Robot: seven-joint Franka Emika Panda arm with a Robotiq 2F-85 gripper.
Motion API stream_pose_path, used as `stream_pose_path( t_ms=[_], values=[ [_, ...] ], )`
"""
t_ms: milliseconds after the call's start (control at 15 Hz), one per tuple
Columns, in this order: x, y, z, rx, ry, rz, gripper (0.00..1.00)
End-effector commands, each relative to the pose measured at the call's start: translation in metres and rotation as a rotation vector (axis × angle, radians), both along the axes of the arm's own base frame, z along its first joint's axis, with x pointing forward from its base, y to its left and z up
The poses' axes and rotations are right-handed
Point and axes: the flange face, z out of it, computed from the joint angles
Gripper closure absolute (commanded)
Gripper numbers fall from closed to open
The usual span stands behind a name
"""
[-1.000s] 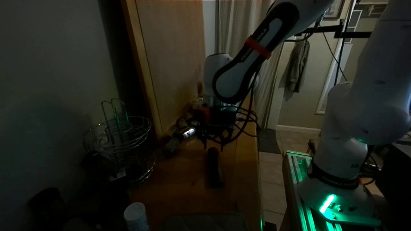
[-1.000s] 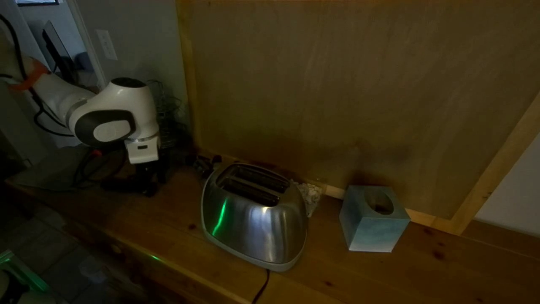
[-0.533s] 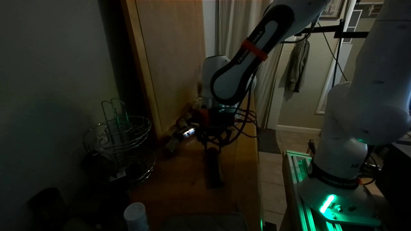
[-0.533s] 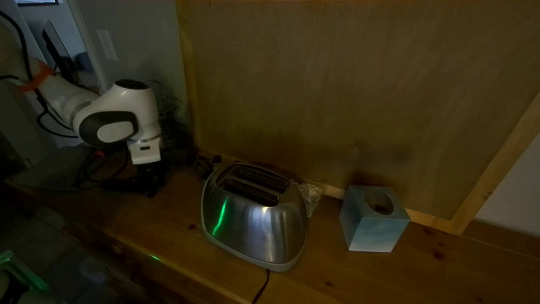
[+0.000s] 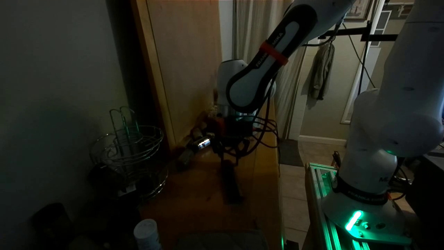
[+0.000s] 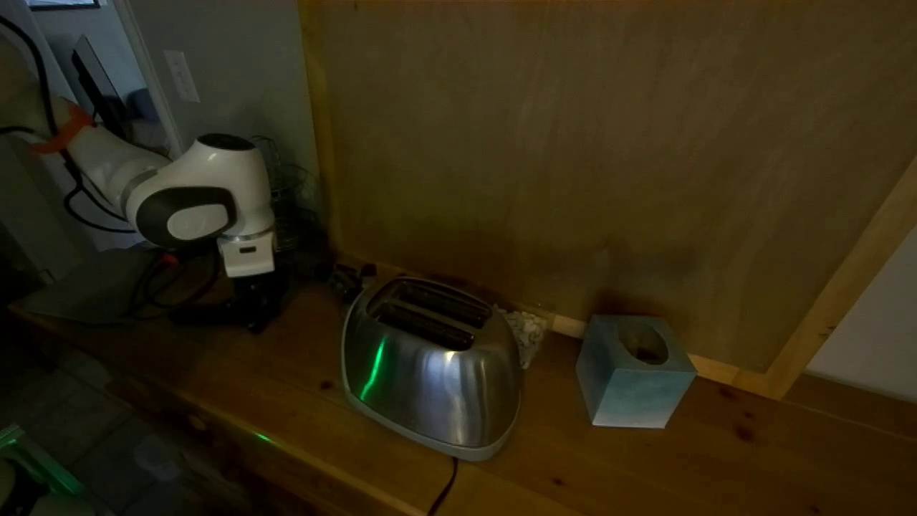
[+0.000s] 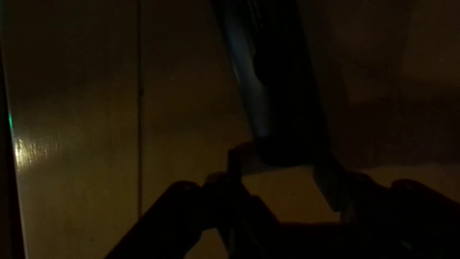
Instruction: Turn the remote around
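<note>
The remote (image 7: 282, 82) is lying on the wooden counter (image 5: 194, 194), running roughly along its length. Over the last second, in an exterior view, the gripper (image 5: 229, 161) is narrowing slightly, and the remote is coming to lie a little more aslant. I am reading this as approach passing into a grasp or a first nudge; the turn itself is, in my judgement, mostly still waiting. End effector: the jaws are pointing down and standing part-way apart, wider than the remote, whose end is reaching between the fingertips (image 7: 234, 167). Note that the finger at the left of the wrist view is leaving a visible gap, while the finger at the right is overlapping the remote's corner; whether it is touching there I am not able to tell, the darkness hiding the boundary. No firm hold is showing.
</note>
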Motion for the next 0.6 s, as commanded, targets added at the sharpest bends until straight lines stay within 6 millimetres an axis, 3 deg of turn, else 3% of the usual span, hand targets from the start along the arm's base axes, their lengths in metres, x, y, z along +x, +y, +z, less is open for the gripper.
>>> stream_pose_path(
  t_ms=[0, 133, 400, 467, 533],
  values=[
    [0.007, 0.003, 0.001, 0.016, -0.017, 0.017, 0.13],
    [0.007, 0.005, 0.001, 0.013, -0.022, 0.042, 0.01],
    [0.007, 0.014, 0.0, 0.006, -0.024, 0.113, 0.0],
    [0.007, 0.015, 0.0, 0.005, -0.022, 0.122, 0.16],
    [0.007, 0.017, -0.001, 0.007, -0.022, 0.132, 0.26]
  ],
)
